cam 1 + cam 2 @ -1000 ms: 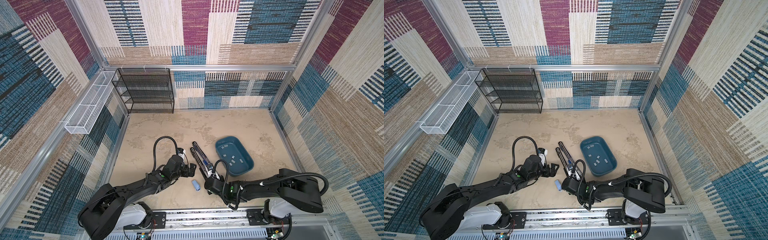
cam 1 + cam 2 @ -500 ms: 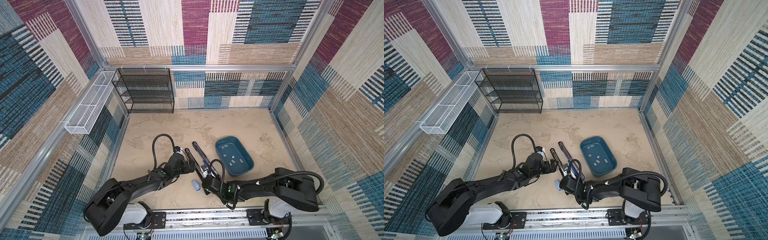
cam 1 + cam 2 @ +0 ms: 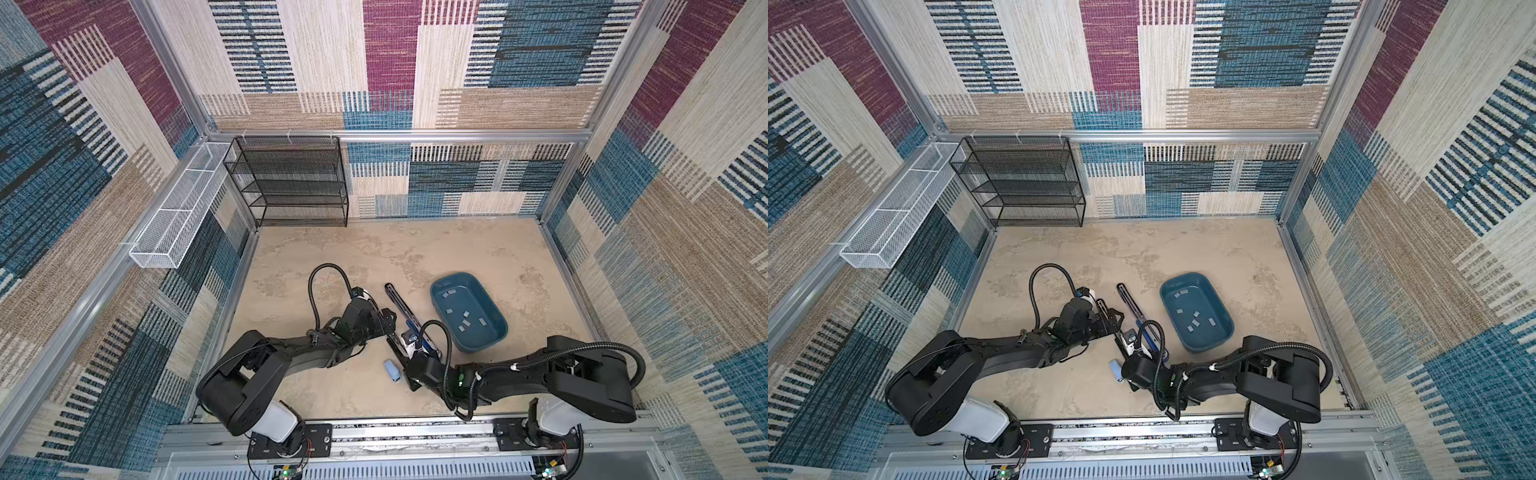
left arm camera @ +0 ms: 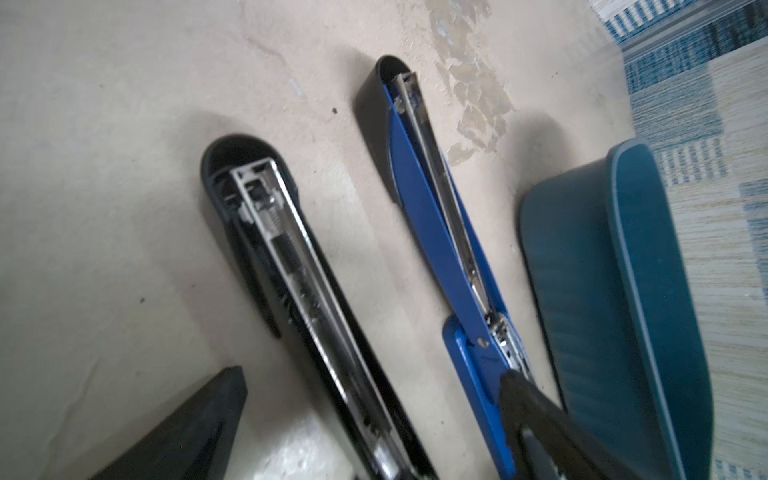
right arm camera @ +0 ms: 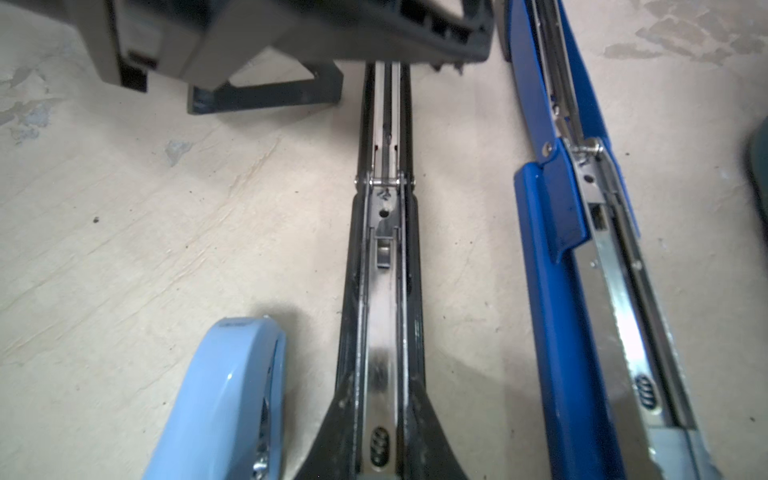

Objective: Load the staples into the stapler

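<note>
Three staplers lie on a beige, mottled tabletop (image 3: pixel 374 257) walled in by patchwork fabric panels, as both top views show: a black stapler (image 3: pixel 394 343) and a blue stapler (image 3: pixel 410 325), both folded open flat and side by side, and a small light-blue stapler (image 3: pixel 392 370) just beside the black one. One black mesh shelf (image 3: pixel 291 183) stands at the back wall, and one white wire basket (image 3: pixel 174 224) hangs on the left wall. One teal tray (image 3: pixel 455 275) holds at least six staples (image 3: pixel 465 322), all loose on its floor. They lie beyond the blue stapler from both the left gripper (image 3: pixel 387 322) and the right gripper (image 3: pixel 405 359).

In the left wrist view, the left gripper's fingers (image 4: pixel 199 424) are spread wide on either side of the black stapler (image 4: pixel 291 257), with the tray (image 4: pixel 623 270) past the blue stapler (image 4: pixel 428 216).

In the right wrist view, the right gripper (image 5: pixel 380 449) pinches the black stapler's magazine (image 5: pixel 384 291).
</note>
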Controlling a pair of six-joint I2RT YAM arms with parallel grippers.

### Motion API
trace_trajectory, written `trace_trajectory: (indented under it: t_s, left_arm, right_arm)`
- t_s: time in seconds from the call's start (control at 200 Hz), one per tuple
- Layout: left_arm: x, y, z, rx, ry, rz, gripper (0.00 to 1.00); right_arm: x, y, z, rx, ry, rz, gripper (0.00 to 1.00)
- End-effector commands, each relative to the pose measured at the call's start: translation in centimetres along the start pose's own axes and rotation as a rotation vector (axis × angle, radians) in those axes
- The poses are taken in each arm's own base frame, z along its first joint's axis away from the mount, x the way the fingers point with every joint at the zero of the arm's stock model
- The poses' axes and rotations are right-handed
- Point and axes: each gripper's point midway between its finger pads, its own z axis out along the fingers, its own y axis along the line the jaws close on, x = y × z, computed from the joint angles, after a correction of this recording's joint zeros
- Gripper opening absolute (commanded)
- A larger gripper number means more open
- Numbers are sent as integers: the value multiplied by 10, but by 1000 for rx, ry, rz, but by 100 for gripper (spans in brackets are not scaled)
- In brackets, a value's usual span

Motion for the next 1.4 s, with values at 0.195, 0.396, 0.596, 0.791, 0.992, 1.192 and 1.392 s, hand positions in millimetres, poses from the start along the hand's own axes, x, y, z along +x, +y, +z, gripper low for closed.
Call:
trace_trajectory:
  t_s: [0.195,0.396,0.596,0.791,0.992,1.192,1.392]
  left_arm:
    - [16,24,14,-52,79,-105,99]
    - [13,44,22,-35,97,-176,98]
    - [6,48,30,47,110,-212,93]
    - [2,44,31,47,121,-214,94]
    - [0,42,28,44,122,-223,94]
    - [-8,40,25,41,99,-175,90]
    - [-26,25,14,66,61,-107,72]
  right_arm:
    - [-23,13,-14,-106,-109,68,4]
    - [-21,15,-18,-138,-110,78,3]
    - [-20,15,-25,-180,-149,89,3]
    - [-24,19,-23,-193,-145,133,2]
    - [-29,27,-18,-199,-128,165,0]
    - [-20,15,-10,-121,-117,116,0]
    - [-10,7,-7,-85,-106,62,0]
